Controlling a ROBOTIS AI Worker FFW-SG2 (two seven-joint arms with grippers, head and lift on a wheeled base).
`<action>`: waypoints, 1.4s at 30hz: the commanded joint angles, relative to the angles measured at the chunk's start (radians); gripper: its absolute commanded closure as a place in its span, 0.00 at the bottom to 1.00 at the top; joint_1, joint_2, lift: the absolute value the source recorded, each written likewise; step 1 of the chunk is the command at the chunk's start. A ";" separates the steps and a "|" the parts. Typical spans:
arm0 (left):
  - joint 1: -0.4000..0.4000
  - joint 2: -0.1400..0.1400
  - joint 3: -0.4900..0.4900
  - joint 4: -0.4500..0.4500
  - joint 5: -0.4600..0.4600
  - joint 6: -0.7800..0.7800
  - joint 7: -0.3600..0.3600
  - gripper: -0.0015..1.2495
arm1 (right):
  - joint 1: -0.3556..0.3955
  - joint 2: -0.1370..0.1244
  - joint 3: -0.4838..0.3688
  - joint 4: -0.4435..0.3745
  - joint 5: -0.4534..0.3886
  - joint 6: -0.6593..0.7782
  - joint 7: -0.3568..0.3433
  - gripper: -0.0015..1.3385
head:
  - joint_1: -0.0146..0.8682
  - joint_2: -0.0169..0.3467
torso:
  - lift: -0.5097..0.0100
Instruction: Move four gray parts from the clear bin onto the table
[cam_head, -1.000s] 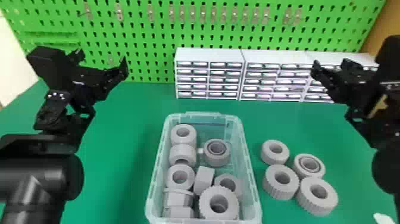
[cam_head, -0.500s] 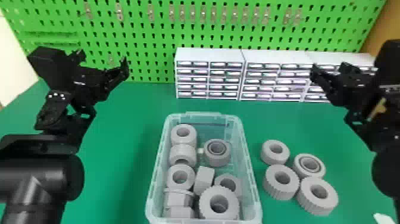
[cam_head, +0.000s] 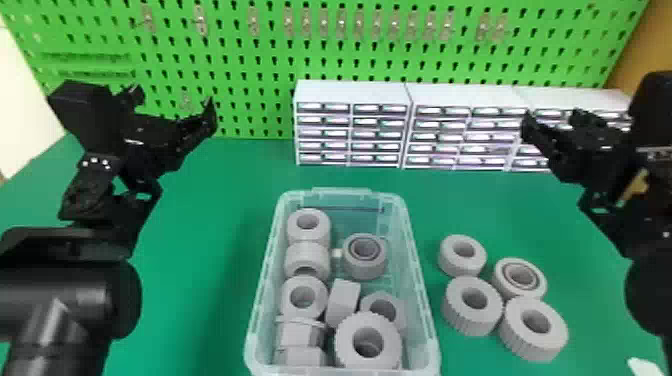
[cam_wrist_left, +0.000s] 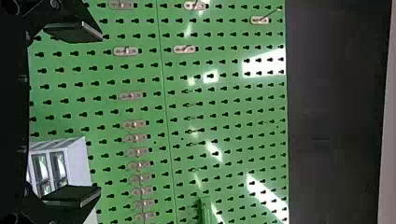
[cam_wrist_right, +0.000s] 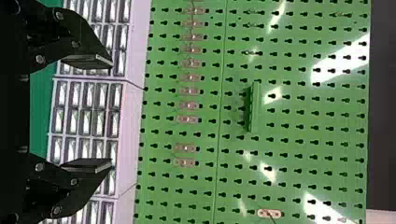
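To the left of the clear bin (cam_head: 340, 192), and farther back than it, the black left gripper (cam_head: 172, 107) stands with its two flat fingers spread wide and nothing between them. The bin itself is translucent, smooth-walled plastic with rounded corners, set on the matte green table (cam_head: 200, 300). Along the bin's left wall lie two thick, matte gray rings (cam_head: 295, 231), a gray piece with a round hole (cam_head: 287, 300), and some faceted gray pieces (cam_head: 300, 334). At the bin's middle is a flat-faced gray block (cam_head: 342, 300); toward its right wall lie a round gray part with a darker inner ring (cam_head: 365, 271), an angular holed part (cam_head: 400, 301) and a big ring with a finely ribbed rim (cam_head: 350, 357). Behind the bin and on to its right run glossy white drawer cabinets (cam_head: 350, 92), against a green pegboard (cam_head: 260, 65) punched with keyhole slots. Just right of the bin, four gray parts (cam_head: 465, 320) cluster on the table, all round and holed, two of them ribbed like cogs. Beyond them, back and right of the bin, the right gripper (cam_head: 555, 122) is open and empty too.
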 joint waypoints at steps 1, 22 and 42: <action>0.009 0.000 0.004 -0.003 -0.002 0.000 0.000 0.10 | 0.005 -0.002 -0.002 -0.001 -0.001 0.000 0.000 0.38 | 0.78 0.14 | 0.89; -0.001 0.000 0.013 -0.008 -0.005 0.000 0.000 0.10 | -0.003 -0.001 0.006 -0.009 -0.009 0.000 0.000 0.38 | 0.78 0.14 | 0.89; -0.004 0.000 0.005 -0.009 -0.012 0.002 0.000 0.10 | -0.013 -0.001 0.026 -0.009 -0.004 0.000 0.000 0.38 | 0.78 0.14 | 0.89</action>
